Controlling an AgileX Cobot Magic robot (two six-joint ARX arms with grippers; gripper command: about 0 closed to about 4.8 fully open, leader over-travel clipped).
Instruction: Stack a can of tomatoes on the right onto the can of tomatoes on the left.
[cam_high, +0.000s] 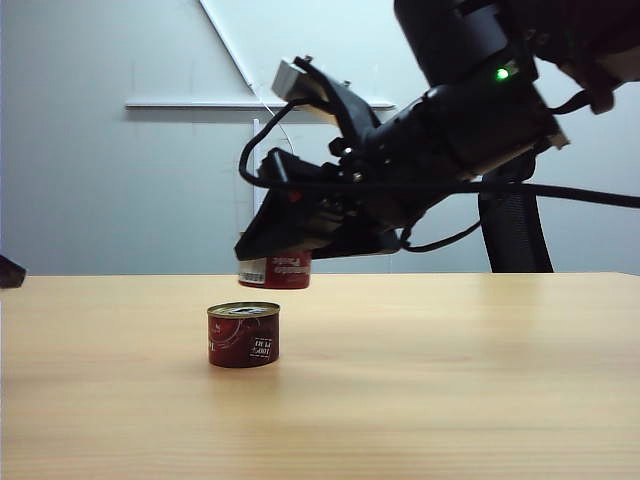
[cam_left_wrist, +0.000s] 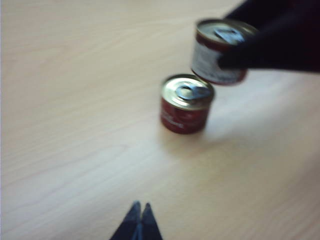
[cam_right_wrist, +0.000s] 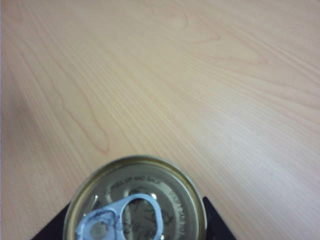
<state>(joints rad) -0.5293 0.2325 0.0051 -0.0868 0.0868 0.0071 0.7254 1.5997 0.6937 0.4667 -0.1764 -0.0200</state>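
One can of tomatoes (cam_high: 243, 335) stands upright on the tabletop (cam_high: 450, 380). A second can (cam_high: 275, 271) is pinched by the right hand (cam_high: 290, 240) and held clear of the tabletop, above and just beside the first. The left hand (cam_left_wrist: 139, 214) is pressed together, well apart from both cans.

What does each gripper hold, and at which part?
The right gripper holds a tomato can by its sides, above the table. The left gripper is shut and holds nothing.
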